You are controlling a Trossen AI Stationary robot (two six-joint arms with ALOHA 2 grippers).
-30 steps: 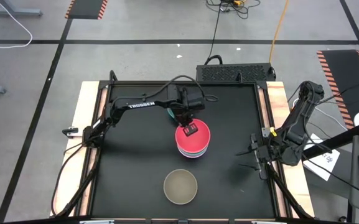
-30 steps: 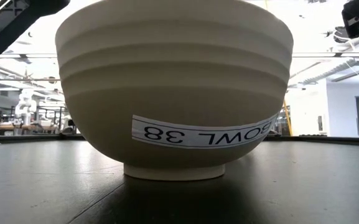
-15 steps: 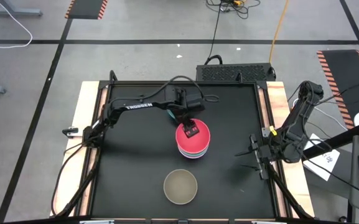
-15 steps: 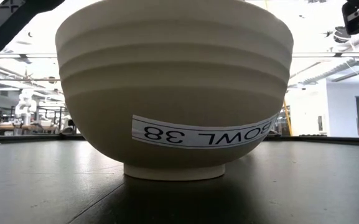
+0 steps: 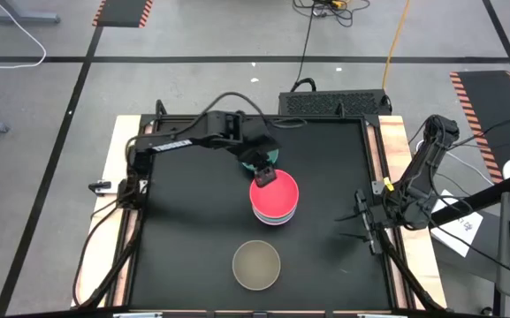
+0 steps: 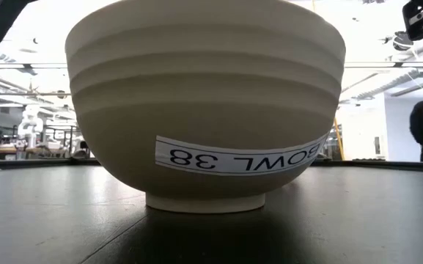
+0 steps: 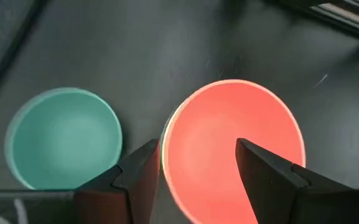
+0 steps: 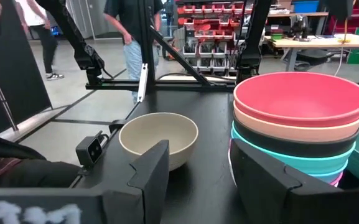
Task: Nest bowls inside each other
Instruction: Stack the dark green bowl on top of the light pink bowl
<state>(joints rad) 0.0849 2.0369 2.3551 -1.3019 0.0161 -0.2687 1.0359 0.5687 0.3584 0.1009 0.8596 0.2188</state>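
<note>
**Red-pink bowl on top of the stack, two bowls apart from it**

Near the middle of the black counter [image 5: 184, 256], a stack of nested bowls [image 5: 275, 202]. Topmost in it, the red-pink bowl [image 5: 274, 193], seated inside a peach-orange bowl [image 8: 294, 131]; below that a black bowl [image 8: 291, 147], then a light blue-teal one [image 8: 288, 164], with a sliver of magenta [image 8: 336, 179] at the bottom edge in the right wrist view. Further bowls lower in the stack hidden. Nothing lying in the top bowl.

Just beside the stack, toward the back of the counter, a teal bowl [image 7: 64, 137] upright on its own, mostly covered by the left arm in the high view. Nothing in it.

Nearer the front edge, well apart from the stack, an olive-grey bowl [image 5: 256, 265], upright and holding nothing. Filling the low view, with a white label [image 6: 237, 158] on its side reading "BOWL 38" upside down.

Left gripper [image 5: 264, 177] over the back rim of the stack, fingers [image 7: 135, 171] spread, nothing between them, the red-pink bowl visible below through the gap. Right gripper [image 5: 361, 221] waiting low at the right side of the counter, fingers [image 8: 151, 168] parted and holding nothing, pointed toward the stack and the olive-grey bowl.

People standing in the room beyond the counter.
</note>
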